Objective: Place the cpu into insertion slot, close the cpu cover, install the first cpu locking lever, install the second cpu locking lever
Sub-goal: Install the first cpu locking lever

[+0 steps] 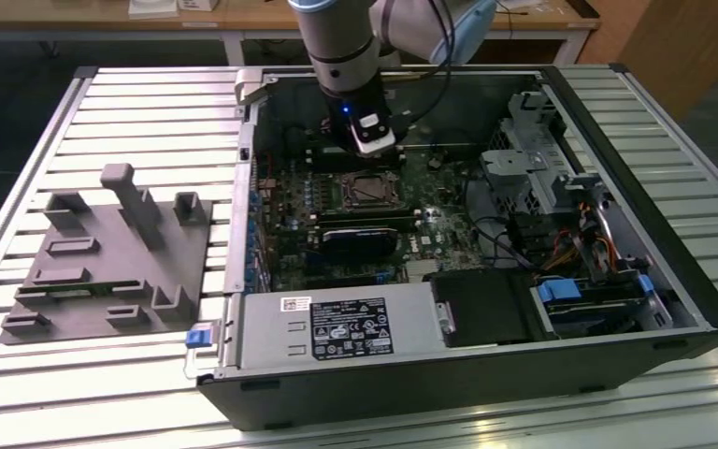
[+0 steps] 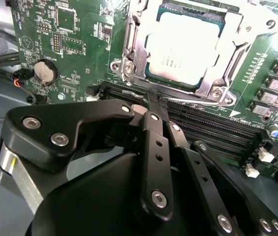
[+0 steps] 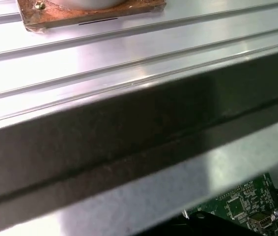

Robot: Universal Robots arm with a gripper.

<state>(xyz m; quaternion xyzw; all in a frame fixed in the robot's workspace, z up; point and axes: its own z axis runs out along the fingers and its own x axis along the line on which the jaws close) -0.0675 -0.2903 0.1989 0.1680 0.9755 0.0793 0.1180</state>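
We see the cpu (image 2: 185, 46) framed by the cover (image 2: 129, 56) at upper middle, gripper (image 2: 153, 101) clenched empty just below; a slip could gouge the board (image 2: 70, 49)

The case (image 1: 459, 388) stands on the tabletop (image 1: 122, 103), the fixture (image 1: 109, 271) beside it at the exterior view's left. Inside, the cpu (image 2: 185, 49) sits in the slot (image 1: 348, 190) on the motherboard (image 2: 70, 44).

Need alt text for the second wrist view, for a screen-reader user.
A silvery cpu sits on a green motherboard, framed by the metal cpu cover lying flat around it. In front, the black gripper, its fingers together, points at the cover's near edge above long black slots.
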